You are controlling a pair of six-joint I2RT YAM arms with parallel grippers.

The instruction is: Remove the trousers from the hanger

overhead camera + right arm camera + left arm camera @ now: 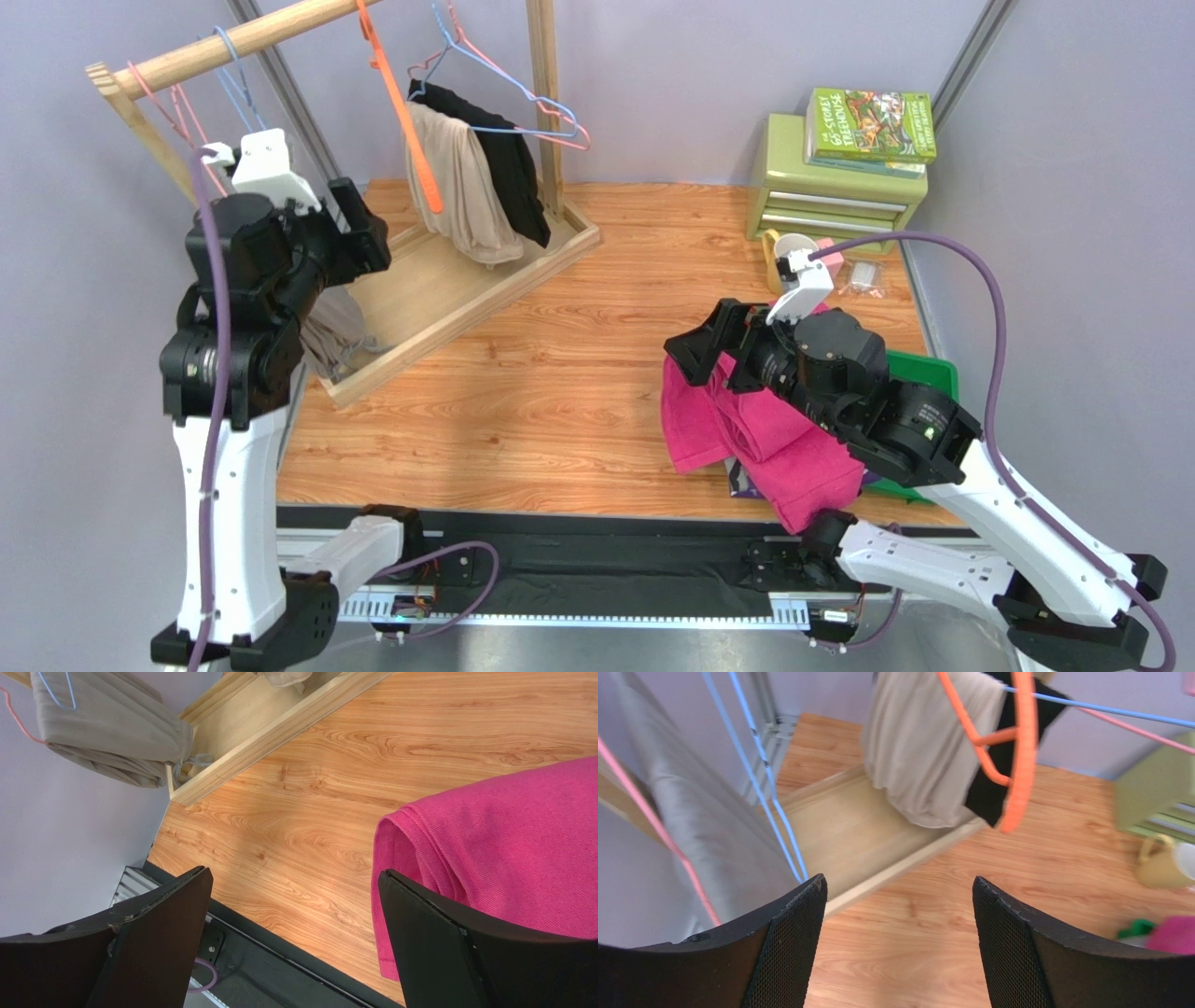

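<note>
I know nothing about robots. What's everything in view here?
rack: one, wood, far left
magenta trousers: one pair, pink, folded, right side
camouflage trousers: one pair, purple-patterned, barely showing under the pink
beige garment: one, hanging on rack
black garment: one, hanging beside the beige
grey garment: one, rack's left end
orange hanger: one, on rack
drawer box: one, green, far right
books: two, green, on the box
mug: one, yellow, beside the box
bin: one, green, right of pink pair
left gripper: black, open, by rack
right gripper: black, open, by pink pair
</note>
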